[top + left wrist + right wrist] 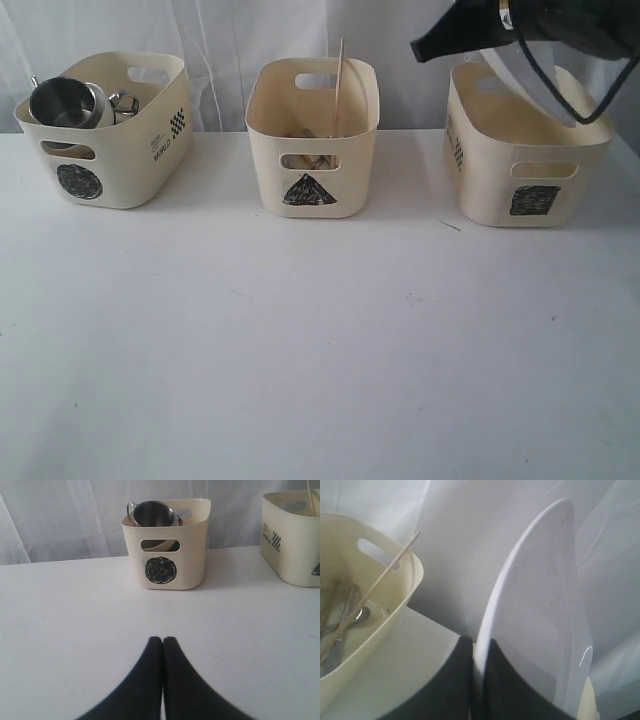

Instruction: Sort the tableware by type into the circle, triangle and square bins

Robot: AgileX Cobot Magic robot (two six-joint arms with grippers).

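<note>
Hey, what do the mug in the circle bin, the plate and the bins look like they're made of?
The mug: likely steel, polished; it is grey and mirrors its surroundings.
The plate: probably glazed ceramic, maybe melamine; smooth white with a bright glint near the rim.
The bins: plastic by the look, matte cream; thin moulded walls with rounded corners and cut-out handles.

The cream plastic tub with a black scribbled circle [125,170] reads "WORLD" on its side; others show a triangle [309,191], a square [530,200].
</note>
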